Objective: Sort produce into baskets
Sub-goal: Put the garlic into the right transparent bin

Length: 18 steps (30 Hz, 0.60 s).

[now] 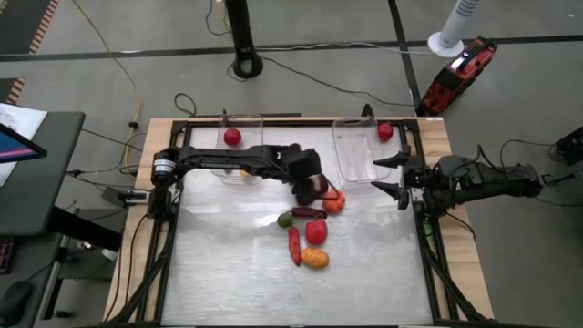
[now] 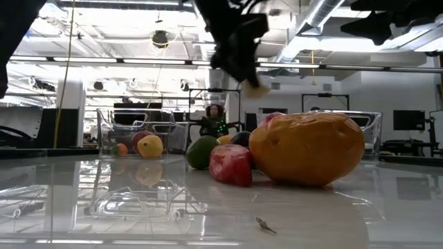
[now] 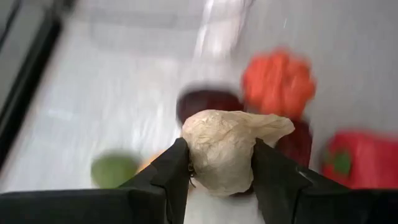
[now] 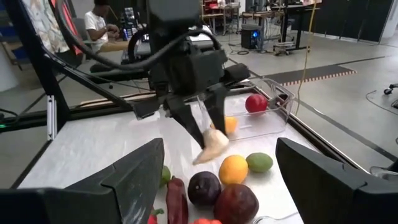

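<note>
My left gripper is shut on a white, lumpy produce piece above the middle of the table; the piece also shows in the right wrist view and the low view. Below it on the table lie an orange piece, a dark purple one, a green one, a red one, a red chili and an orange-yellow one. Two clear bins stand at the far edge, the left bin and the right bin. My right gripper is open and empty at the right edge. My left gripper pinches the white piece by two opposite sides between its two fingers. The fingers come from above, pointing down at a slight slant. The piece is lifted clear of the table, and its lower end sticks out below the fingertips.
The left bin holds a red piece and a yellow-orange one. The right bin holds a red piece. A red-and-black device lies on the floor beyond the table. A person sits in the room behind.
</note>
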### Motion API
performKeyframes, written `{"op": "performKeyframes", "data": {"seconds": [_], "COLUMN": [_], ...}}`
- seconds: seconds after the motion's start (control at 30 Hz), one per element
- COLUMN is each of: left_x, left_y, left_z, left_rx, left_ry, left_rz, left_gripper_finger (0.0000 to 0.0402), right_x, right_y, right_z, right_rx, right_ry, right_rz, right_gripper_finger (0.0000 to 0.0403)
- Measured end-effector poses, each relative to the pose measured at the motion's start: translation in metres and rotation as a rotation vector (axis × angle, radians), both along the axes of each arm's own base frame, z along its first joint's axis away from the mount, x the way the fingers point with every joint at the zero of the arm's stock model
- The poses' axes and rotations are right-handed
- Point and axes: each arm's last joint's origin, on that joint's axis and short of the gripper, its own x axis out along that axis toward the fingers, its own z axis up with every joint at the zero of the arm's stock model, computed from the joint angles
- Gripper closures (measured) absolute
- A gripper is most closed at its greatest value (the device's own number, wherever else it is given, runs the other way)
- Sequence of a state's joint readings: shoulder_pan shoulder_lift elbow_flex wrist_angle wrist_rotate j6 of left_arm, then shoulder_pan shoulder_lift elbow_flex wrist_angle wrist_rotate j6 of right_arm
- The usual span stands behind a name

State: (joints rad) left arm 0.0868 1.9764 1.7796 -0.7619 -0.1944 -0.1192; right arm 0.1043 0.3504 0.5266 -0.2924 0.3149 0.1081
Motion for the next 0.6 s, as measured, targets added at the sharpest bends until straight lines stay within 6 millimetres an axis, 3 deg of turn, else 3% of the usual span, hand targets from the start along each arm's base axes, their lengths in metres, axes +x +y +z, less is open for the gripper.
{"op": "performKeyframes", "data": {"seconds": [0.17,0.33,0.6], "left_x": [0.023,0.043,0.067], "left_y": [0.007,0.028,0.060], "left_z": [0.002,-0.008,-0.044], "left_rx": [0.067,0.105,0.082], "left_ry": [-0.198,-0.345,-0.460], "left_rz": [-0.025,-0.021,-0.024], "left_gripper_finger": [0.0268,0.0268,0.0268], "right_x": [0.000,0.000,-0.001], "right_y": [0.000,0.000,0.001], "right_z": [0.001,0.003,0.005], "right_rx": [0.005,0.004,-0.002], "right_ry": [-0.010,-0.033,-0.055], "right_rz": [0.000,0.004,0.008], "right_gripper_finger": [0.0068,0.0068,0.0068]}}
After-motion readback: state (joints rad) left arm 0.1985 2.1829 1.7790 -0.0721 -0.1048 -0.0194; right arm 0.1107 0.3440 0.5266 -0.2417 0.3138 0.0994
